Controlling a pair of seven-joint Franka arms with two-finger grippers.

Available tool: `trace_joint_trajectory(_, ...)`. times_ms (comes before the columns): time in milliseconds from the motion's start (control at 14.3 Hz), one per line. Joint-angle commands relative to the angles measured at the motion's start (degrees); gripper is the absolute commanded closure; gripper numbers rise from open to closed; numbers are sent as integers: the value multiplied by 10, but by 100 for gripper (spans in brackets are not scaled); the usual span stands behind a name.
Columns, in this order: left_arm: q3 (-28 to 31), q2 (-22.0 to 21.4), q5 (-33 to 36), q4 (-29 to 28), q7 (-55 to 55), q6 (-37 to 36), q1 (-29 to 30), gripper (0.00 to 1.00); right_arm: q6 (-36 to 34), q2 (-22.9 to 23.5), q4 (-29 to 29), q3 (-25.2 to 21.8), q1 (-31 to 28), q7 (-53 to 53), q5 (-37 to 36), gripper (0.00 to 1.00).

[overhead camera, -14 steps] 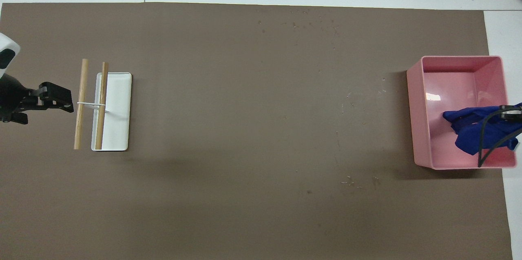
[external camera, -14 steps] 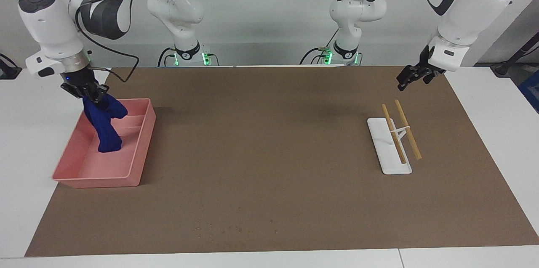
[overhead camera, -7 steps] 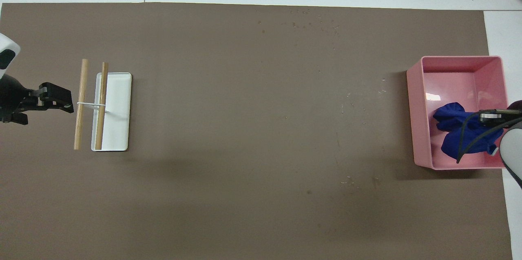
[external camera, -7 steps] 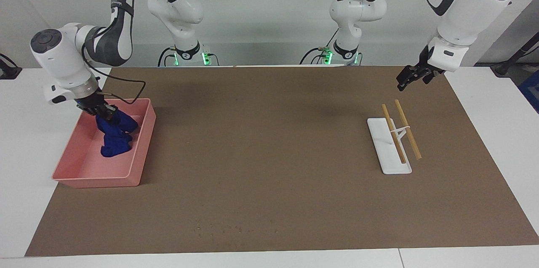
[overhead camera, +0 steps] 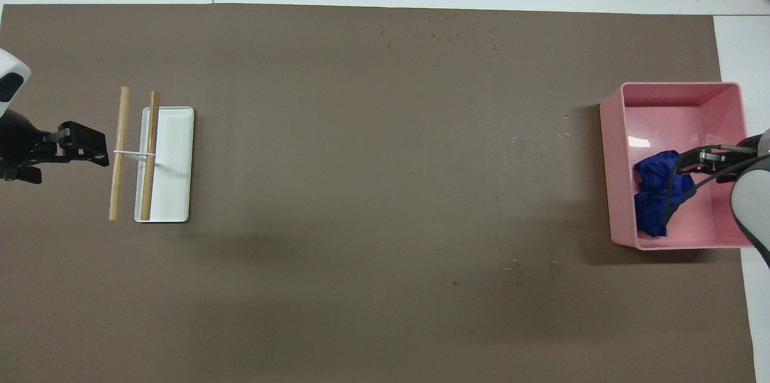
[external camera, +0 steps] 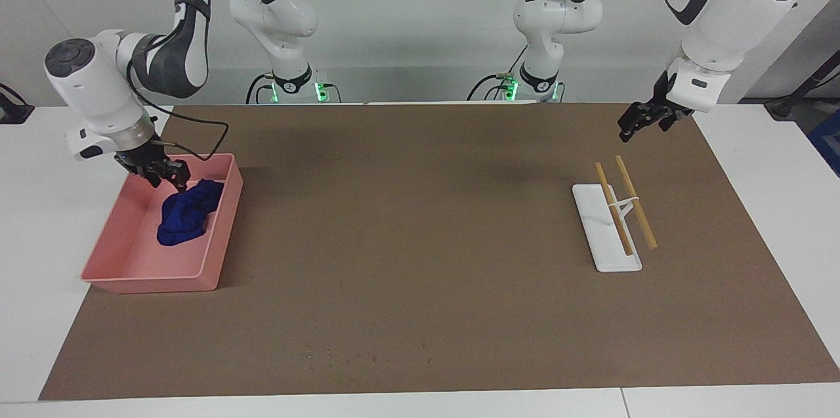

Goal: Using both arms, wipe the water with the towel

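Blue towel (external camera: 186,212) is being left crumpled in pink tray (external camera: 220,234); right gripper (external camera: 162,172) jaws released just above. Left gripper (external camera: 640,120) is waiting, released, over the mat. Judgement: gripper is best lifted straight clear.

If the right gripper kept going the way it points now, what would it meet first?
Most likely the towel, bunched in the pink tray. The right gripper points down at a slant, just above the towel's upper edge. Depth is unclear; it might graze past to the tray floor.
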Motion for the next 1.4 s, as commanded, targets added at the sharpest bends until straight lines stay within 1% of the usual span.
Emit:
trace_joint_trajectory(0,7,-6,10,-3,5,1,-10,0,-86,-8,69,4,35,10,7,2)
trace_joint_trajectory(140,7,-6,10,-6,5,4,-10,0,-112,-20,94,8,60,10,8,2)
trace_joint_trajectory(210,7,-7,10,-6,5,2,-10,0,-132,-20,112,18,79,18,8,2)
trace_joint_trajectory(419,7,-7,10,-8,5,2,-9,0,-191,-13,176,19,143,109,2,2)
trace_joint_trajectory(629,7,-7,10,-9,5,4,-10,0,-218,-12,226,20,148,114,7,2)
trace_joint_trajectory(838,7,-7,9,-9,5,3,-9,0,-268,-1,277,17,138,113,9,2)
trace_joint_trajectory(908,7,-7,10,-9,5,1,-9,0,-277,1,281,17,137,112,9,2)
trace_joint_trajectory(1048,3,-7,10,8,4,-17,-11,0,-286,1,274,16,133,106,11,0)
trace_joint_trajectory(1118,-4,-8,10,16,2,-25,-11,0,-293,-2,272,15,134,106,25,0)
trace_joint_trajectory(1327,-12,-14,10,5,4,-16,-10,0,-291,-8,259,15,138,105,28,0)
